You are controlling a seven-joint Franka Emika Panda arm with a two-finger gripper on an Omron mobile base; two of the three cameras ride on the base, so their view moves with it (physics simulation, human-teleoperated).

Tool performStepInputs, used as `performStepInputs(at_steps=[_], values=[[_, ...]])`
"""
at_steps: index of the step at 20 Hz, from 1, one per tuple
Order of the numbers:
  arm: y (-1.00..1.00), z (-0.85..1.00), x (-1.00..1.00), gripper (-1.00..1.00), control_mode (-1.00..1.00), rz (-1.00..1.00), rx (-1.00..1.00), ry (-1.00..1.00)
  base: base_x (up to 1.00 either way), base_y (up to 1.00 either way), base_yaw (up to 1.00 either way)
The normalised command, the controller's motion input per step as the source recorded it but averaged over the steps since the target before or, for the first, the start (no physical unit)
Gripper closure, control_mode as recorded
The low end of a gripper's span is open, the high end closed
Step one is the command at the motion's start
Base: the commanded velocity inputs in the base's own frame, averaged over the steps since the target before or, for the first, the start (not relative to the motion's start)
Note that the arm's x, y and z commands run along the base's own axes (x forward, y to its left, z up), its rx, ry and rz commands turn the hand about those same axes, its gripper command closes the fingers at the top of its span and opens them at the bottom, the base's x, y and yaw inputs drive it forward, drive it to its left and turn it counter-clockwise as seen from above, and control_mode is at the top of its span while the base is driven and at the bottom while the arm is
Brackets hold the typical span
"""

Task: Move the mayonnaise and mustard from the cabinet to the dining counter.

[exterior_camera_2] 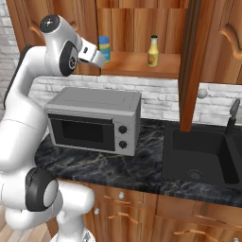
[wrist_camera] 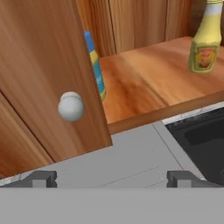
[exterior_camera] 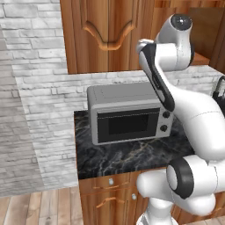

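Observation:
The reddish-brown cabinet (exterior_camera_2: 137, 19) has its right door (exterior_camera_2: 189, 61) swung open and its left door (wrist_camera: 39, 87) shut. On its shelf (wrist_camera: 144, 85) stands the mayonnaise (exterior_camera_2: 104, 47), a blue-lidded jar, which in the hand view (wrist_camera: 97, 72) is half hidden behind the shut door's edge. The mustard (exterior_camera_2: 152, 51), a slim yellow bottle, stands upright further right on the shelf (wrist_camera: 204, 41). My gripper (exterior_camera_2: 100, 60) hovers above the microwave, just in front of the mayonnaise and the shut door. It is open (wrist_camera: 112, 178), with nothing between its fingers. The dining counter is out of view.
A grey microwave (exterior_camera_2: 94, 118) sits on the black marble counter (exterior_camera_2: 118, 170) directly below the shelf. A black sink (exterior_camera_2: 198, 160) with a faucet (exterior_camera_2: 232, 116) lies to the right. A round whitish knob (wrist_camera: 71, 106) sticks out of the shut door near the hand.

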Motion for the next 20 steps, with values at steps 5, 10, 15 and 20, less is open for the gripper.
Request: performStepInputs(at_steps=[5, 10, 15, 20], values=[[0.04, 0.14, 0.09, -1.0, -1.0, 0.0, 0.21, -0.13, 0.0, 0.0, 0.0], [0.02, 0.09, 0.08, -1.0, -1.0, 0.0, 0.22, -0.23, 0.0, 0.0, 0.0], [0.22, 0.0, 0.03, -1.0, -1.0, 0.0, 0.08, -0.21, 0.0, 0.0, 0.0], [0.11, 0.0, 0.16, -1.0, -1.0, 0.0, 0.07, -0.03, 0.0, 0.0, 0.0]])
